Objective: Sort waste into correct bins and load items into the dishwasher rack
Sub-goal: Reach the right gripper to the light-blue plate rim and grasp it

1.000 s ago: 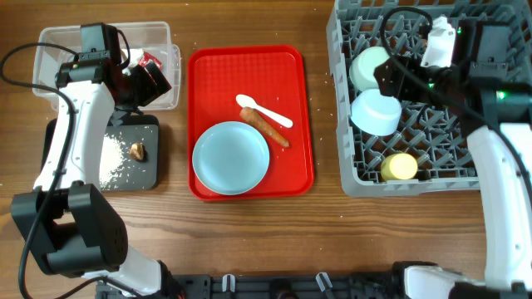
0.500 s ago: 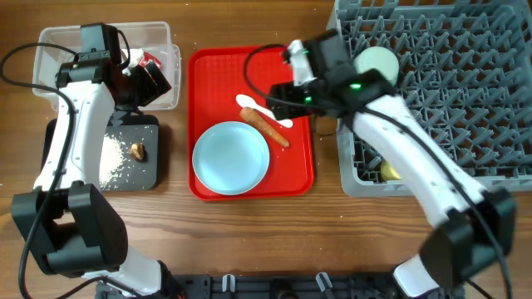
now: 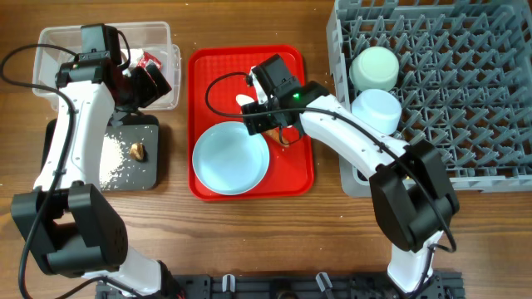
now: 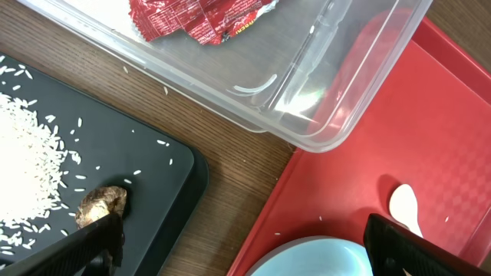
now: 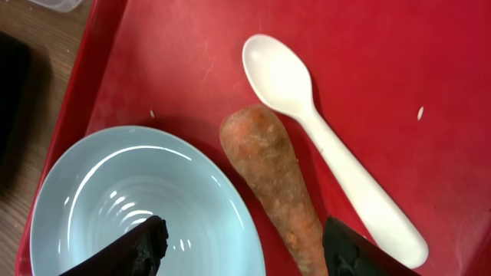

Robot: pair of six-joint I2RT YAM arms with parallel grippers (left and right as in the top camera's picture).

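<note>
My right gripper (image 3: 270, 118) is open above the red tray, over the orange-brown sausage stick (image 5: 276, 176) and the white spoon (image 5: 330, 169). In the right wrist view its jaws (image 5: 242, 257) straddle the stick and the rim of the pale blue plate (image 5: 146, 207). My left gripper (image 3: 148, 83) is open and empty at the clear tub (image 3: 50, 41), which holds the red wrapper (image 4: 199, 15). The black tray (image 3: 154, 133) holds rice (image 4: 31, 169) and the brown scrap (image 4: 100, 205). Two pale bowls (image 3: 376, 68) (image 3: 379, 110) sit in the grey rack (image 3: 465, 100). The yellow cup is hidden.
The flat red tray (image 3: 291, 66) lies between the bins and the rack, with the plate (image 3: 231, 158) at its near end. My right arm crosses the rack's front left corner. Bare wood lies in front of the trays.
My right arm swung left from the rack to the red tray, leaving the bluish bowl in the rack, and now hovers over the sausage stick. The left arm has not moved.
</note>
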